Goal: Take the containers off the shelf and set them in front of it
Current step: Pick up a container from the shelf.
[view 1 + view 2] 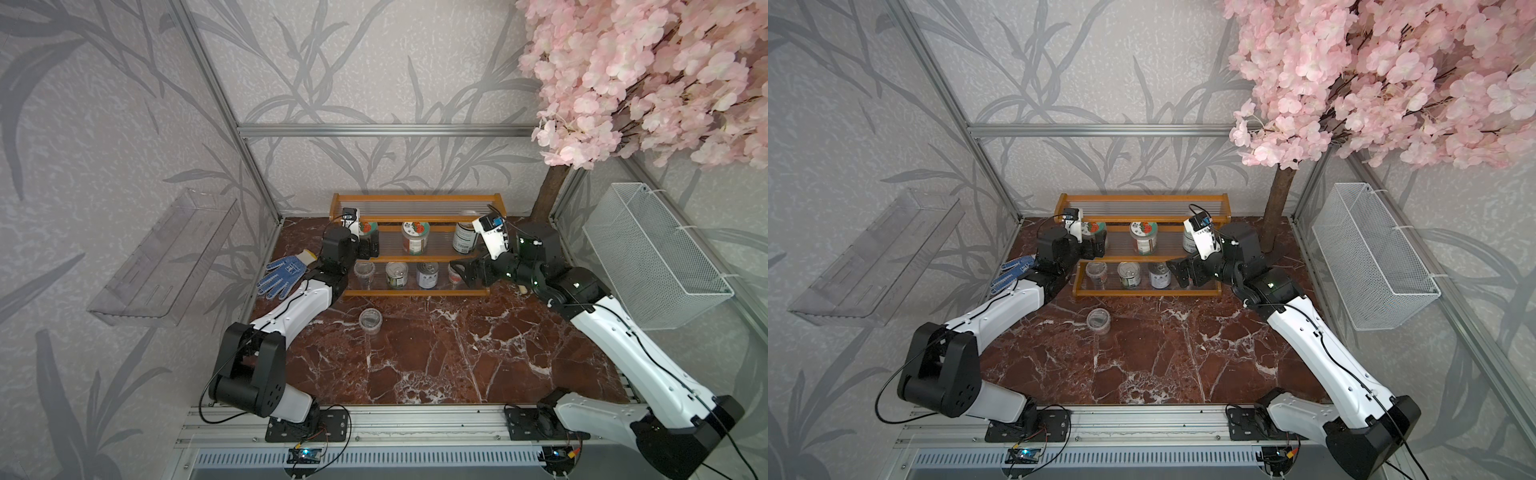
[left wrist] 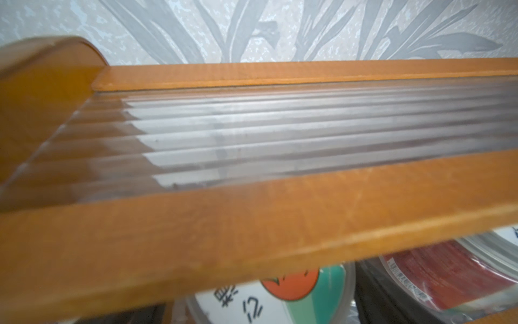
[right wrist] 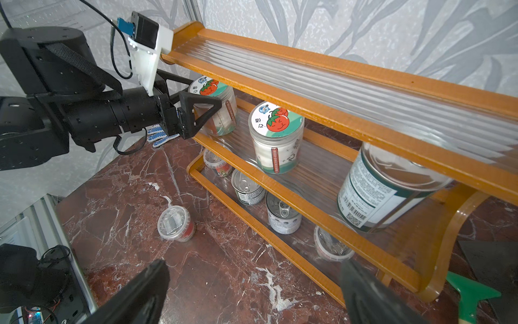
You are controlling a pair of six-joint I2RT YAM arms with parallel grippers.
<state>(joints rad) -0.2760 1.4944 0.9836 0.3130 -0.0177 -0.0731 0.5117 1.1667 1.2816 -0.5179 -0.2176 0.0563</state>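
The wooden shelf (image 1: 415,198) (image 3: 336,123) stands at the back. Its middle tier holds two tomato-lidded jars and a labelled tin (image 1: 464,241) (image 3: 372,190). My left gripper (image 1: 370,245) (image 1: 1098,243) is open, its fingers on either side of the left jar (image 3: 208,88) (image 2: 280,297). The other jar (image 1: 414,237) stands free. On the bottom tier are a clear cup (image 1: 364,272), two pull-tab tins (image 1: 396,275) (image 1: 428,274) and another cup (image 3: 332,246). My right gripper (image 1: 461,272) (image 3: 252,266) hangs open and empty just before that cup. A third cup (image 1: 370,322) (image 3: 176,224) stands on the table in front.
A blue-dotted glove (image 1: 282,274) lies left of the shelf, by my left arm. A tree trunk (image 1: 550,195) rises at the back right. A wire basket (image 1: 656,253) hangs on the right wall and a clear tray (image 1: 166,257) on the left. A green-handled tool (image 3: 473,294) lies by the shelf's right end.
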